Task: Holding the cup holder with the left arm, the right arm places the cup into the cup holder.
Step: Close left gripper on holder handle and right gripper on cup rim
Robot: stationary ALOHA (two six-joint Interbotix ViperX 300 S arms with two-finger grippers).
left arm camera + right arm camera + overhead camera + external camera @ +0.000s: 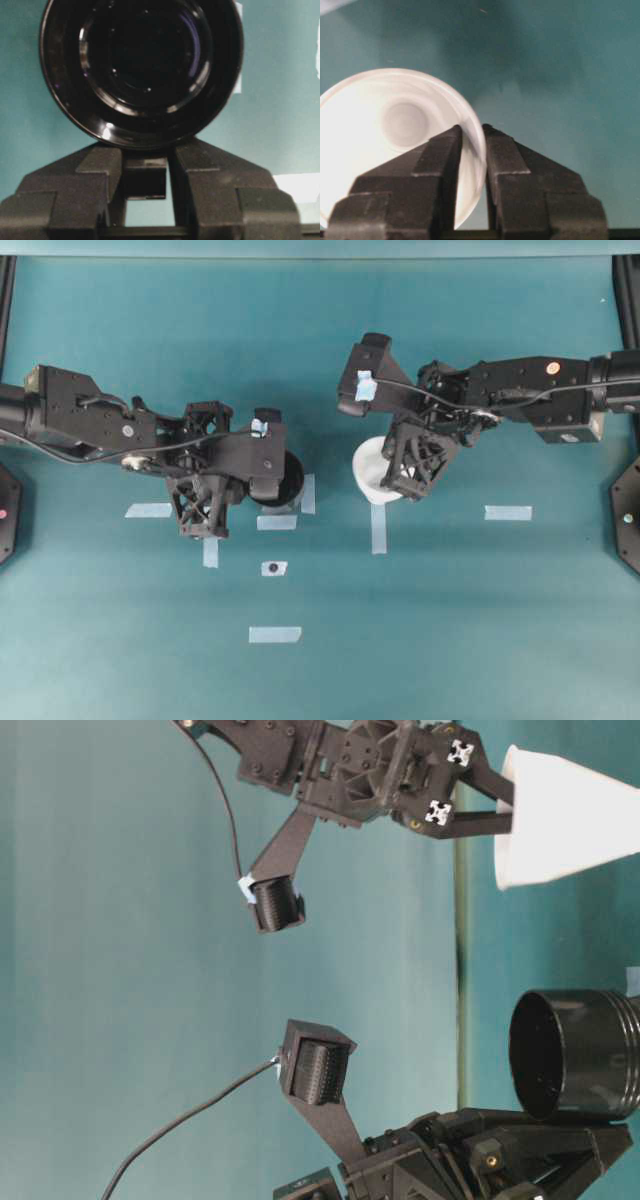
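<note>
The glossy black cup holder (287, 480) stands upright left of centre, and its dark inside fills the left wrist view (140, 70). My left gripper (145, 152) is shut on the holder's stubby side handle (145, 175), which sits between the two fingers. The white cup (368, 472) stands mouth up to the right of the holder, a gap between them. My right gripper (472, 135) is shut on the cup's wall (470, 185), one finger inside the rim and one outside. In the table-level view the cup (570, 815) and the holder (575, 1055) are apart.
Several pale-blue tape strips lie on the teal table (450, 640), among them one (508, 512) right of the cup, one (274, 634) near the front and one (148, 510) at the left. A small tape patch with a dark dot (273, 568) lies below the holder.
</note>
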